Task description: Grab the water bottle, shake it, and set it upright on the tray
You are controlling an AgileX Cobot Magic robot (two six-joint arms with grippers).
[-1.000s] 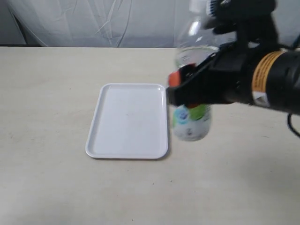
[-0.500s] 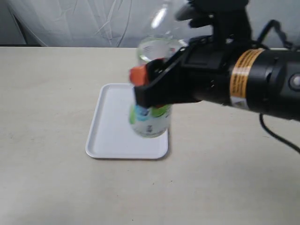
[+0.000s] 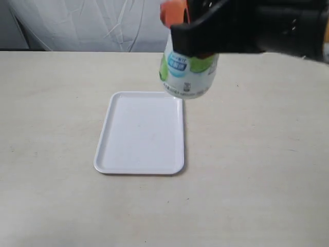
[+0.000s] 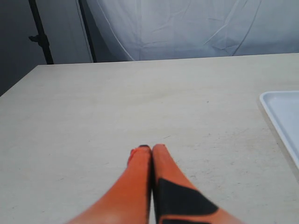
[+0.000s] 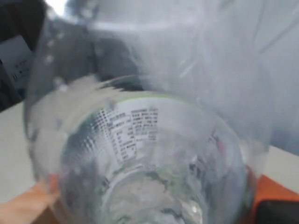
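The water bottle (image 3: 187, 74) hangs in the air above the far right corner of the white tray (image 3: 140, 133); only its labelled lower half shows in the exterior view, with the cap out of frame. My right gripper (image 3: 194, 32) is shut on the bottle, one orange fingertip (image 3: 172, 13) showing at its left side. The clear bottle (image 5: 140, 154) fills the right wrist view, with orange fingers (image 5: 28, 205) at either side of it. My left gripper (image 4: 150, 149) is shut with nothing in it, well above the bare table, and a corner of the tray (image 4: 285, 116) lies off to one side.
The tray holds nothing. The beige table (image 3: 257, 170) stretches around it, backed by a white cloth (image 3: 103, 25). A dark stand (image 4: 39, 32) rises beyond the table's far corner in the left wrist view.
My right gripper swung the bottle left from beside the tray's right edge over the tray, then lifted it high above the tray's far right corner.
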